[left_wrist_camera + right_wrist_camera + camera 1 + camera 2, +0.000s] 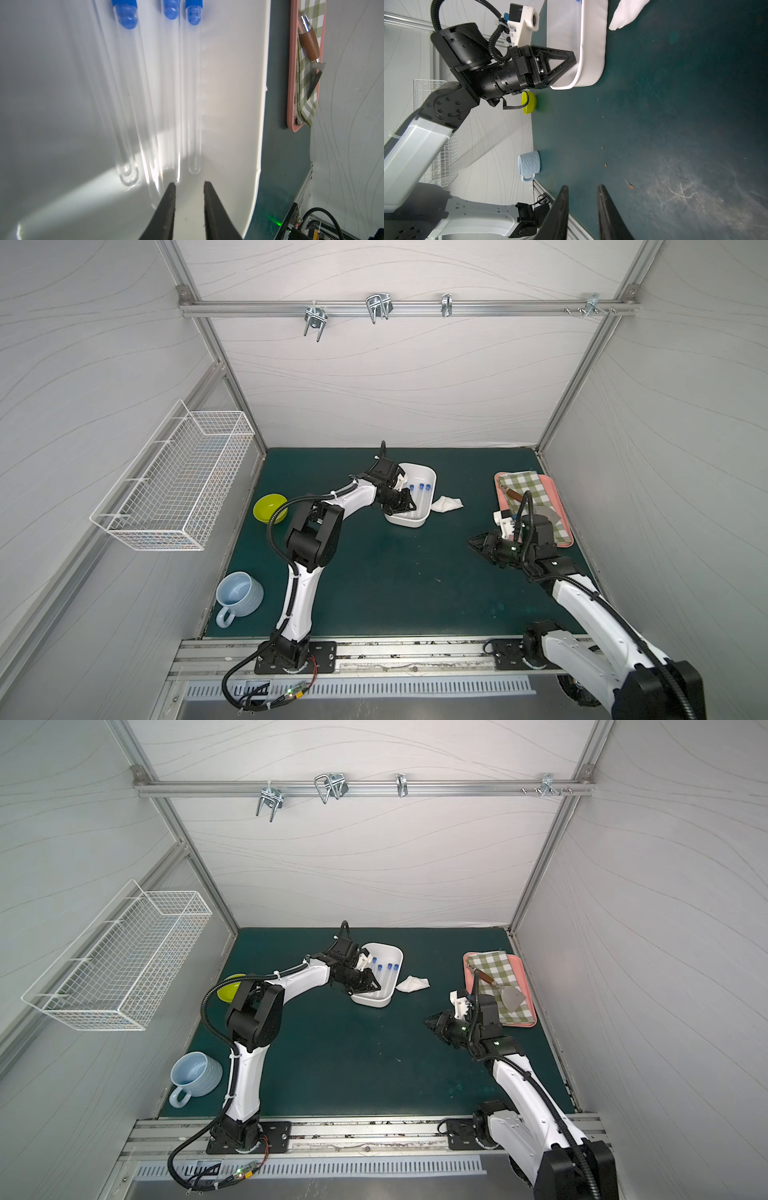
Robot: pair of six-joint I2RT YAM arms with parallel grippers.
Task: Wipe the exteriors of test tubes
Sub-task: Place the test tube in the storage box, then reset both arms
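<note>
Several tubes (194,93) lie in the tub (234,104); left gripper (189,183), slightly spread and empty, faces their round ends; right gripper (582,187) also slightly spread and empty, away from the tub.

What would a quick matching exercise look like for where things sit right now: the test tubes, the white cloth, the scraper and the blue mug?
Things:
1. test tubes
2. white cloth
3. scraper
4. blue mug

Places:
A. on the checked napkin in the pink tray
B. at the near left corner of the mat
C. lying in the white tub
D. on the mat, beside the tub

Pairs: 1-C, 2-D, 3-A, 4-B
</note>
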